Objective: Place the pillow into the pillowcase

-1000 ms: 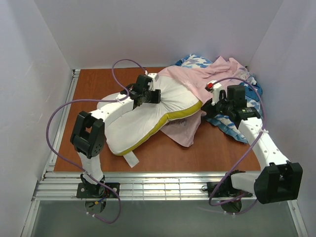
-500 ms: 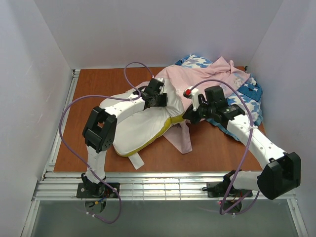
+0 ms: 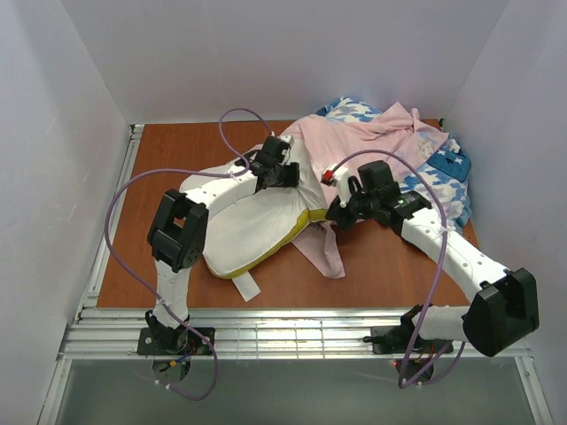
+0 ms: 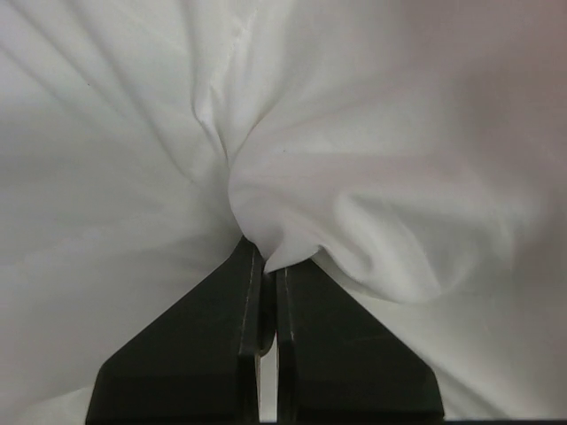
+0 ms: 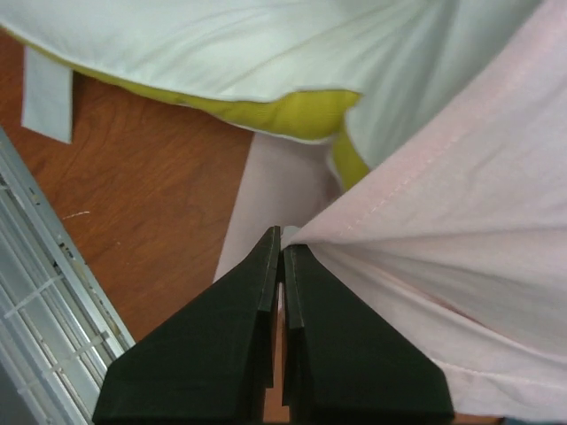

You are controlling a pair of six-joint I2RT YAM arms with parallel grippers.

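- White cotton of the flat rectangular pillow (image 3: pixel 252 226), the one with a yellow side edge, is bunched between the fingers of the left tool (image 3: pixel 285 173). They are pressed together on a pinch of it near the pillow's far end.
- Over the last second the left tool has carried that end a little farther toward the thin, pale pink fabric pillowcase (image 3: pixel 354 142). The pillow now lies more gathered on the brown wooden table (image 3: pixel 168 159).
- The right tool (image 3: pixel 337 212) has swung in from the right, away from the blue-and-white houndstooth cushion (image 3: pixel 354 111). It is now just beside the yellow edge, with its fingers clamped on the pink hem, which the right wrist view shows clearly.
- That swing has drawn the pink cloth leftward over the pillow's far corner, so more of the white surface is covered than a second ago.
- Insertion looks begun but early. Most of the pillow, including the small white tag (image 3: pixel 245 286) at its near end, lies outside the pillowcase on the table.
- Whether the lower layer of the pillowcase sits under the pillow cannot be told. If it does not, the cloth is only draped over the corner rather than enclosing it.
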